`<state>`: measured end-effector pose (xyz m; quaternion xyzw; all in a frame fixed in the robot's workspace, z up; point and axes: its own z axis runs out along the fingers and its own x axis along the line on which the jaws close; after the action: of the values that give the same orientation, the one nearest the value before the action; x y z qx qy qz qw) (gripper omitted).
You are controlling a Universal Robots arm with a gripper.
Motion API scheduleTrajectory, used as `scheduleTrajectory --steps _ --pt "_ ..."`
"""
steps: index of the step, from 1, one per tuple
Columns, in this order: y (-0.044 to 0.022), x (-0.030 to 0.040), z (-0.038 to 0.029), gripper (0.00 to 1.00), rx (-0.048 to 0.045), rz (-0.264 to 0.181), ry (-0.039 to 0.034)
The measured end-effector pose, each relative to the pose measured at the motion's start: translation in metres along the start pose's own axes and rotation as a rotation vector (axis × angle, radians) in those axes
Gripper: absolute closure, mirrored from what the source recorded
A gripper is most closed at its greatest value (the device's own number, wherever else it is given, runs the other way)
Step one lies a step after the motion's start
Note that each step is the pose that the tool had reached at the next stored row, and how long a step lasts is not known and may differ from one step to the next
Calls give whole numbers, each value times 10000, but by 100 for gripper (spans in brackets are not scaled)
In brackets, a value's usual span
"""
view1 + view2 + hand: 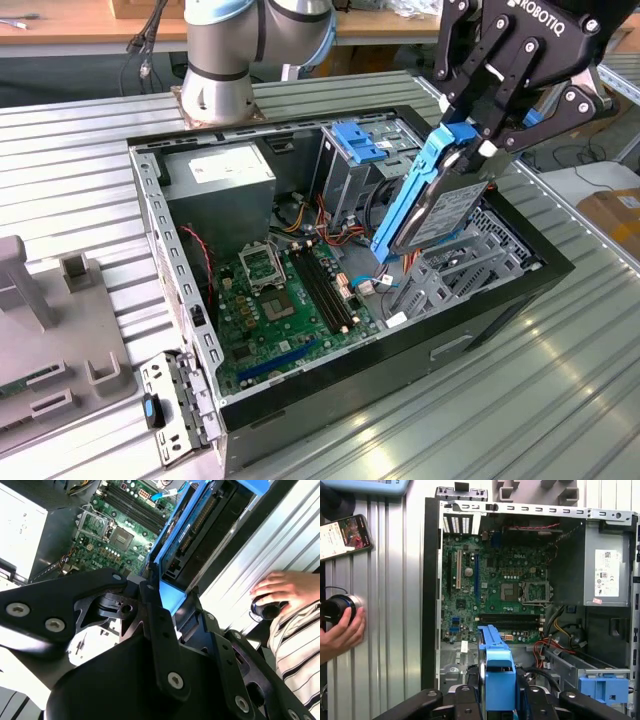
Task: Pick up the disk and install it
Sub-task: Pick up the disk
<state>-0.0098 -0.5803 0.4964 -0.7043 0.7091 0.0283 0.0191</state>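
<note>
The gripper (pixel 478 138) has its jaws clamped on the blue-railed upper end of the disk (pixel 440 205). The disk hangs tilted, its lower end pointing down over the grey bay of the open computer case (pixel 400 365). In the exterior view it is at about two o'clock from the motherboard (pixel 285 300). The blue-topped drive cage (pixel 355 150) stands at one o'clock from that board and the power supply (pixel 215 180) at eleven. Outside the case, a person's hand (pixel 342 630) rests on a dark round knob (pixel 335 609).

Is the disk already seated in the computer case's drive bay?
No, the gripper holds the disk steeply tilted over the open computer case.
</note>
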Motion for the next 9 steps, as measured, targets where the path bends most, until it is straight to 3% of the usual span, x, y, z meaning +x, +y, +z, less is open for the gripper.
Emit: scheduleTrajectory --steps 7,9 --pt "-5 57 -2 63 0 0 -1" --pt "-37 58 1 63 0 -1 0"
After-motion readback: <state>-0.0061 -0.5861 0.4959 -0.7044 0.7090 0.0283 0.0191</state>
